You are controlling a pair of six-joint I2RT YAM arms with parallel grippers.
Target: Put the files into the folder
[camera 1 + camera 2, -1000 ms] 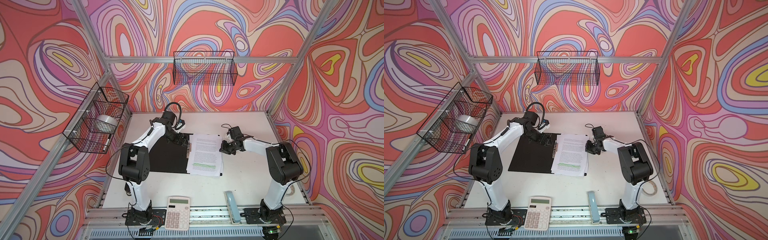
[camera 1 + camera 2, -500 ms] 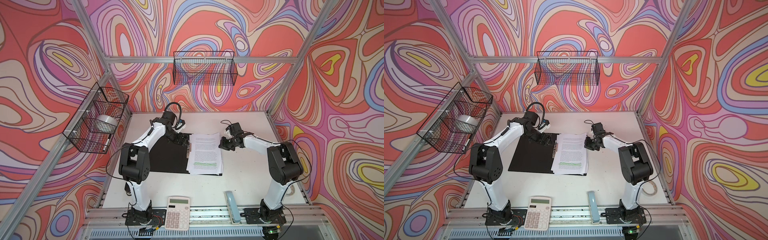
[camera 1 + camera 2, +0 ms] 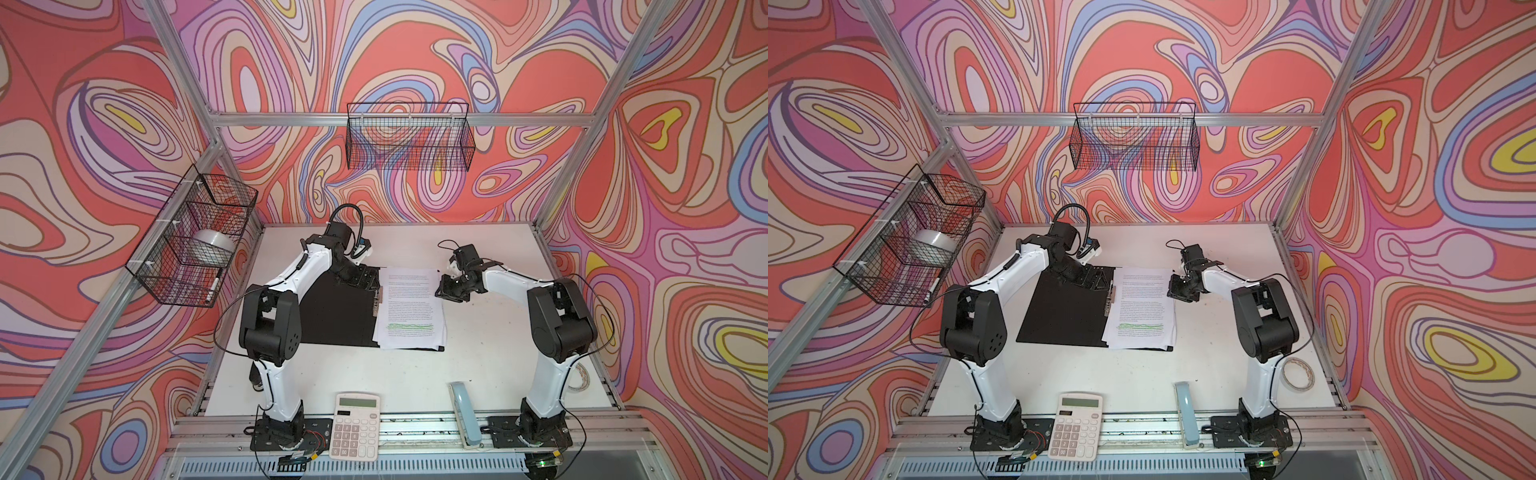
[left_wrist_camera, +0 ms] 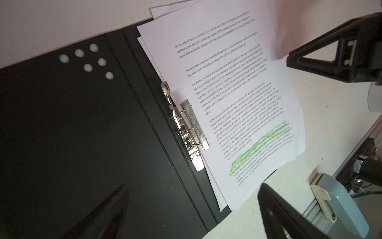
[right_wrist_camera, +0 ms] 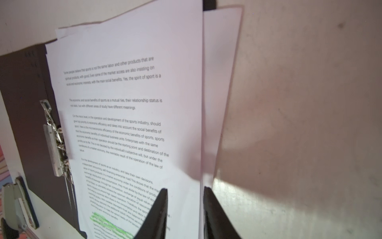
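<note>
The folder (image 3: 332,311) (image 3: 1063,316) lies open and flat, black inside up, with its metal clip (image 4: 186,126) (image 5: 55,144) along the spine. The files (image 3: 411,307) (image 3: 1142,307) (image 4: 237,93) (image 5: 128,124), white printed sheets with green-highlighted lines, rest slightly fanned on the folder's right half beside the clip. My left gripper (image 3: 365,278) (image 3: 1096,278) (image 4: 192,186) hovers open over the spine's far end, holding nothing. My right gripper (image 3: 442,289) (image 3: 1173,289) (image 5: 185,189) sits at the files' right edge. Its fingers (image 5: 163,198) stand apart, with the top sheet's edge in the gap.
A white calculator (image 3: 355,424) and a pale blue stapler (image 3: 465,415) lie at the table's front edge. A tape roll (image 3: 1296,374) lies at the front right. Wire baskets hang on the left wall (image 3: 195,245) and the back wall (image 3: 409,137).
The right gripper's jaws have parted at the files' right edge, where they were shut a moment ago. The left arm has held still.
</note>
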